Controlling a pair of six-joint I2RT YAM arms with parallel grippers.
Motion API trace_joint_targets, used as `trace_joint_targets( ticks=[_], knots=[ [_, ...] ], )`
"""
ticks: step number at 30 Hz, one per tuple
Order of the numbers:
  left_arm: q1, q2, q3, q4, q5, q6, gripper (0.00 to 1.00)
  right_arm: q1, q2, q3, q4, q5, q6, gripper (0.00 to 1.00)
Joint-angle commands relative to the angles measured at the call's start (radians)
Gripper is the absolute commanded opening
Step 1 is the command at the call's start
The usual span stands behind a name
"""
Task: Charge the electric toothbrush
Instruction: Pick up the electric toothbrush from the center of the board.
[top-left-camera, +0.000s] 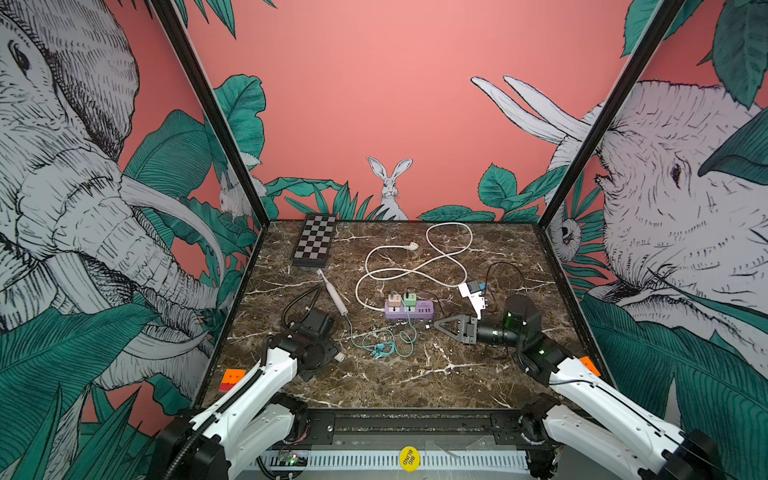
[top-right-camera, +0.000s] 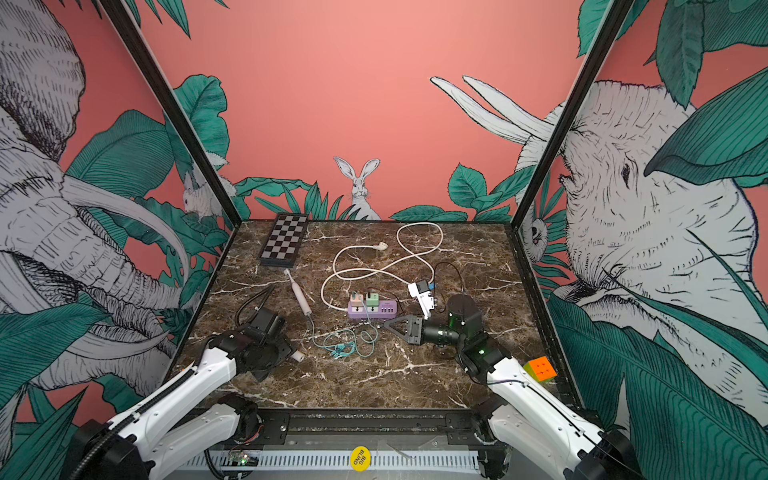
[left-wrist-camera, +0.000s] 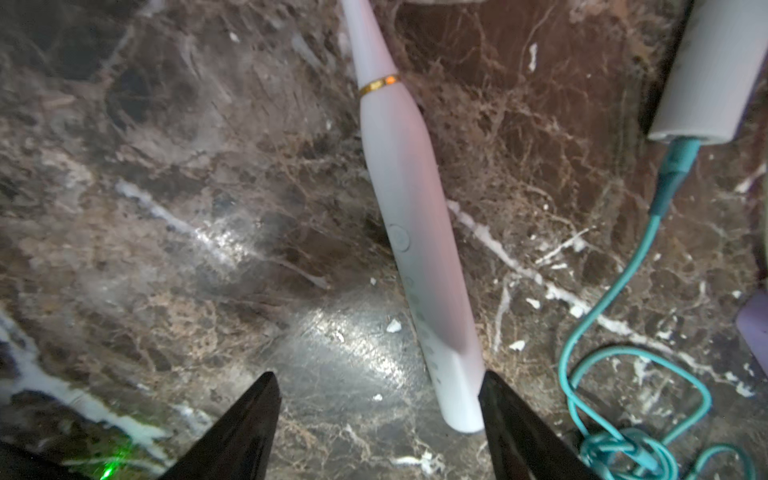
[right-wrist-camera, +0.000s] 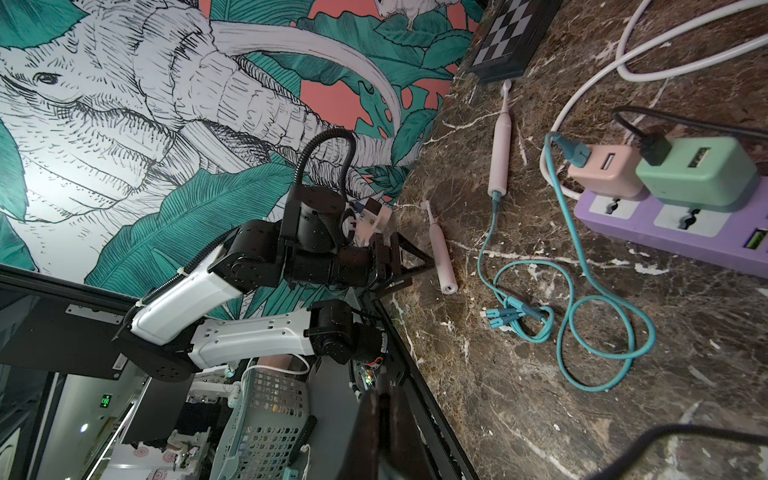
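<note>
Two toothbrushes lie flat on the worktop (top-left-camera: 395, 386), both on the left arm's side of the purple power strip (top-left-camera: 409, 309). The plugged toothbrush (top-left-camera: 334, 295) is the nearer to the strip. A teal cable (left-wrist-camera: 673, 170) runs from its base to the pink adapter (right-wrist-camera: 606, 170) on the strip, so that one seems served. The loose toothbrush (left-wrist-camera: 411, 232) lies farther from the strip with no lead in it, and is in neither gripper. The left gripper (left-wrist-camera: 379, 376) sits low over its base end with fingers apart, probably to take the handle across its width, where it pinches most easily. The right gripper (top-left-camera: 435, 325) is closed, its tip high above the worktop; whether it pinches anything I cannot tell.

In both top views the left arm covers the loose toothbrush except for its base end. The right wrist view shows both toothbrushes whole. Only the left wrist view shows that base end lying close against one finger, off centre.
</note>
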Motion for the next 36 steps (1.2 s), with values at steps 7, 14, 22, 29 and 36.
trace_joint_targets(
  ticks=[7,14,22,29,36],
  knots=[
    [0.004,0.121,0.031,0.081,-0.042,0.010,0.72,0.029,-0.002,0.030,0.009,0.029,-0.054,0.00],
    [0.004,0.227,0.035,0.125,-0.009,0.022,0.61,0.039,0.011,0.039,0.008,0.024,-0.068,0.00],
    [0.004,0.266,0.003,0.168,0.009,0.028,0.52,0.044,0.017,0.045,0.005,0.023,-0.077,0.00],
    [0.004,0.324,-0.037,0.234,0.058,0.022,0.48,0.052,0.030,0.052,0.019,0.022,-0.074,0.00],
    [0.004,0.350,-0.048,0.279,0.097,0.040,0.43,0.064,0.036,0.052,0.025,0.031,-0.074,0.00]
  ],
)
